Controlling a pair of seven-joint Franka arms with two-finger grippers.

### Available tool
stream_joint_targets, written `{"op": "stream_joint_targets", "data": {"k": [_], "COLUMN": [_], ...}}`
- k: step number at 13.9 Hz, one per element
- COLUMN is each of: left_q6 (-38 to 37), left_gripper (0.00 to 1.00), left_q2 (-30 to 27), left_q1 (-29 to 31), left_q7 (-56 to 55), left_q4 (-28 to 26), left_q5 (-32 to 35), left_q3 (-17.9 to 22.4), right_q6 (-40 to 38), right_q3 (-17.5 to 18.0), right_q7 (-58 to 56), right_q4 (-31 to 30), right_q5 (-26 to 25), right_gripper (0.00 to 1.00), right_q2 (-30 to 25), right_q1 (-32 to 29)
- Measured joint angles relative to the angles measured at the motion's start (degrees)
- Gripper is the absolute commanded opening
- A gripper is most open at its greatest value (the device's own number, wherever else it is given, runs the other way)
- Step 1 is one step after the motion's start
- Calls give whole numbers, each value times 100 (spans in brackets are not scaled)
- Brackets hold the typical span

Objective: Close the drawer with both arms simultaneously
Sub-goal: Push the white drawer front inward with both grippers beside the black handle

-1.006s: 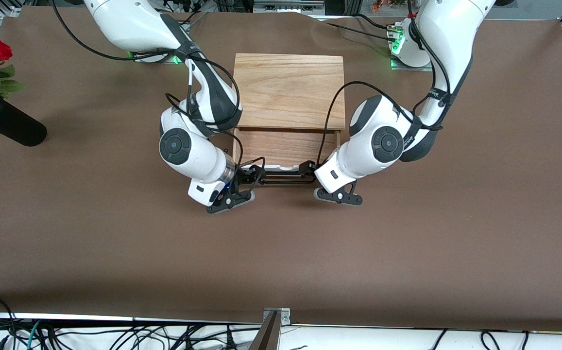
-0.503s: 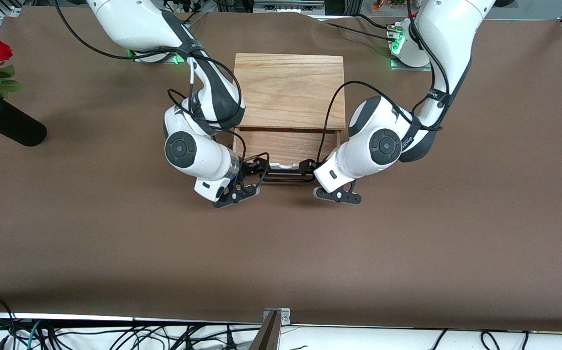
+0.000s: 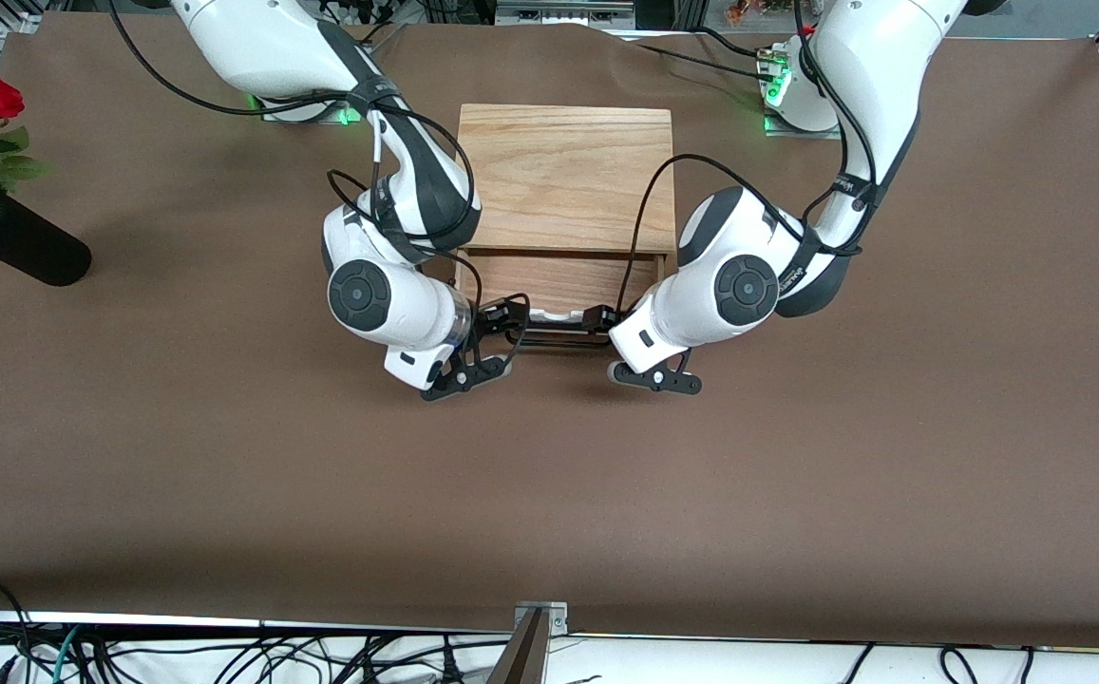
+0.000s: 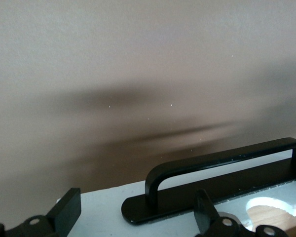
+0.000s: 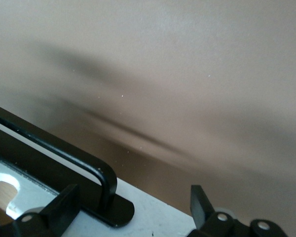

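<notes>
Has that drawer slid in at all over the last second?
Yes. The drawer has slid farther into the wooden box, showing less tray.

Even bright overhead light; wrist views softly blurred, streaky shadows.

Bare tabletop (image 3: 549,494) before drawer (image 3: 549,285)

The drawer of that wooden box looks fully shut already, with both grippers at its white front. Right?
Not quite. The front view shows the drawer partly open, its wooden floor showing below the box top. The left gripper and right gripper are indeed at its white front.
</notes>
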Motion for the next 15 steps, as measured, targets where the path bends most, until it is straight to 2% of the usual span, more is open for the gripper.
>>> {"op": "stream_joint_targets", "data": {"k": [15], "left_q6": [-1304], "left_gripper": [100], "left_q2": [10], "left_q1": [-45], "left_q7": [-2], "left_q4": [30], "left_q5": [-258], "left_q3": [-82], "right_q6": [-879], "right_q3": [74], "right_q7": [422], "right_q4": [-17], "right_q5": [49], "right_gripper": [100], "right_q2": [1], "right_q1": [270]}}
